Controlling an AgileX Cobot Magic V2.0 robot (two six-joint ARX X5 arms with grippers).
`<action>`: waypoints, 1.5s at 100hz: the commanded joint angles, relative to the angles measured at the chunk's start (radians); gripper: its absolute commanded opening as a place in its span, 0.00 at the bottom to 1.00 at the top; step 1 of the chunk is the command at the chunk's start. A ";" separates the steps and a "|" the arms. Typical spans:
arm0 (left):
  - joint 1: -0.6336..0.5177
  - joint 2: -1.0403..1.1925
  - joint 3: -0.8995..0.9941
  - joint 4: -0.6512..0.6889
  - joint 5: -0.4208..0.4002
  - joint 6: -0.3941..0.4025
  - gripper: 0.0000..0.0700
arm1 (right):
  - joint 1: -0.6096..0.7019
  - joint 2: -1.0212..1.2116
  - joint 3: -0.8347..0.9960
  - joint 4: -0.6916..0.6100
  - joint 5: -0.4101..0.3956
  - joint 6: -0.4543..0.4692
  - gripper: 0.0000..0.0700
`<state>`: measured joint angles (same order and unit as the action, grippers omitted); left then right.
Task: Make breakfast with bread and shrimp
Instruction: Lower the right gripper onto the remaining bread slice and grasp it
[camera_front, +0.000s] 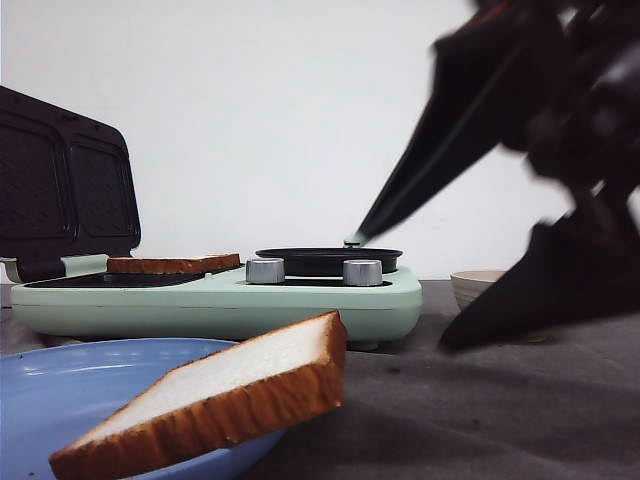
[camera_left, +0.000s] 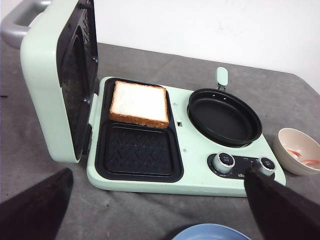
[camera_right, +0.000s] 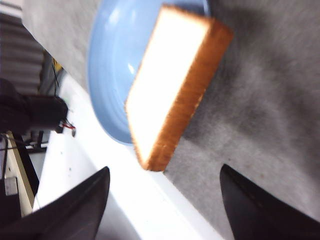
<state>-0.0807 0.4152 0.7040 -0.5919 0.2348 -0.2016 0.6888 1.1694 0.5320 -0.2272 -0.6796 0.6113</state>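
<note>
One bread slice (camera_left: 139, 102) lies flat in the far compartment of the open mint-green breakfast maker (camera_left: 195, 180); it also shows in the front view (camera_front: 172, 264). The second bread slice (camera_front: 220, 385) leans tilted on the rim of a blue plate (camera_front: 60, 390), one edge off the plate. My right gripper (camera_front: 400, 292) is blurred, open and empty, jaws spread wide. In the right wrist view it (camera_right: 164, 172) sits open just off a corner of that slice (camera_right: 170, 85). My left gripper (camera_left: 159, 174) is open and empty, in front of the maker. A pale bowl (camera_left: 300, 150) holds pink pieces.
The maker's lid (camera_left: 47, 75) stands upright at its left. The near compartment (camera_left: 137, 150) is bare. A round black pan (camera_left: 224, 116) sits on the maker's right half, two silver knobs (camera_left: 225, 161) in front. The bowl (camera_front: 478, 285) stands right of the maker. Grey cloth covers the table.
</note>
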 joint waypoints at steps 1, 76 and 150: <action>0.000 -0.007 0.007 0.000 -0.002 0.001 0.90 | 0.030 0.043 0.004 0.046 -0.006 0.018 0.62; 0.000 -0.032 0.007 -0.039 -0.002 0.002 0.90 | 0.121 0.220 0.004 0.243 -0.020 0.067 0.62; 0.000 -0.032 0.007 -0.041 -0.009 0.001 0.90 | 0.122 0.253 0.006 0.468 -0.053 0.159 0.00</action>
<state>-0.0807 0.3832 0.7040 -0.6403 0.2306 -0.2016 0.7994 1.4181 0.5320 0.1978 -0.7258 0.7250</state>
